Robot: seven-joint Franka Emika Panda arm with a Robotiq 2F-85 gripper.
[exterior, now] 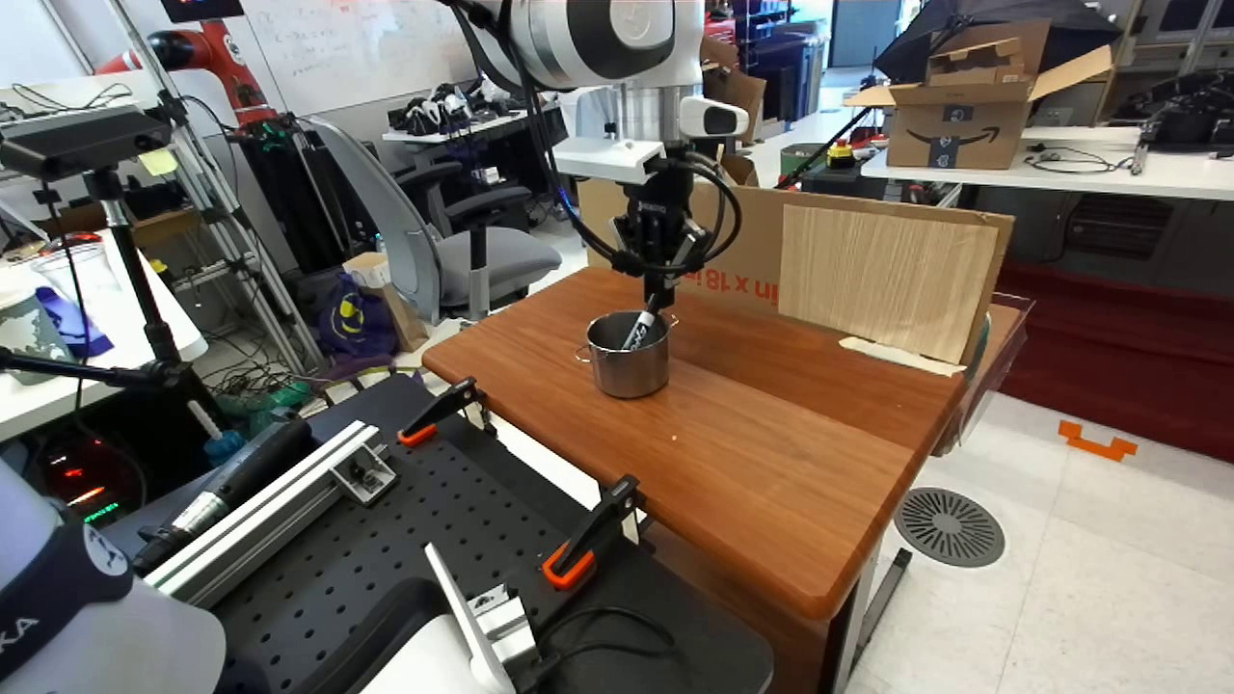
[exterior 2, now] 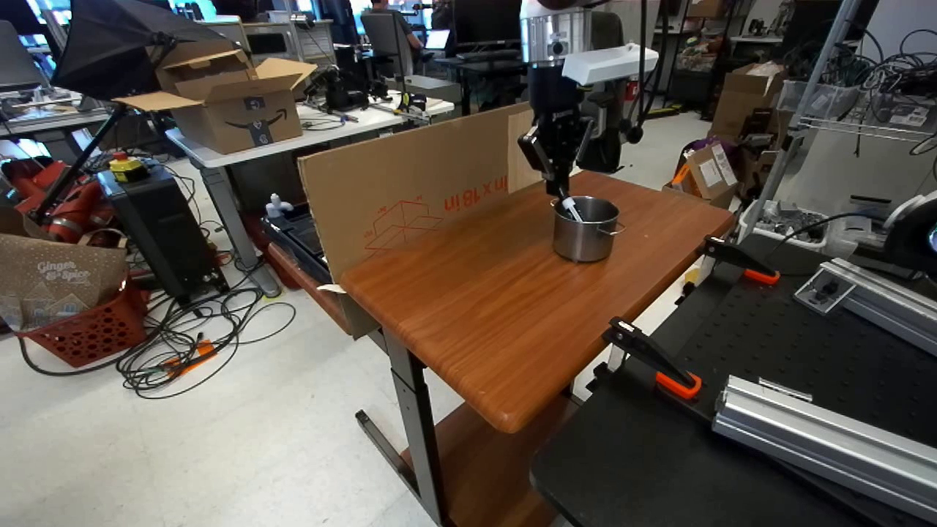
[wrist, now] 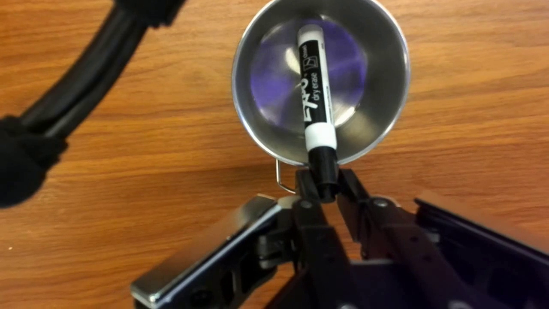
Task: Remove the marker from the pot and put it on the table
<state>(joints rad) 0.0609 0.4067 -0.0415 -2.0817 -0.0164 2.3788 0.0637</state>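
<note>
The small grey metal pot point(exterior: 631, 374) stands on the reddish-brown table point(exterior: 771, 443); the pot also shows in an exterior view point(exterior 2: 582, 241) and in the wrist view point(wrist: 388, 64). The black-and-white marker point(wrist: 315, 86) is tilted, its white end low inside the pot and its black cap up at the rim. It also shows in both exterior views point(exterior: 639, 333) point(exterior 2: 572, 210). My gripper point(wrist: 324, 180) points down over the pot's edge, with its fingers closed on both sides of the cap. It also shows in both exterior views point(exterior: 659, 294) point(exterior 2: 561, 189). Whether the marker touches the pot's bottom is unclear.
A cardboard board point(exterior 2: 424, 190) stands upright along one long table edge. Black clamps with orange pads point(exterior: 593, 540) sit at the opposite edge, beside a black perforated bench point(exterior: 463, 501). The pot has thin wire handles point(exterior 2: 613, 229). A black cable point(exterior: 718, 207) loops around the gripper.
</note>
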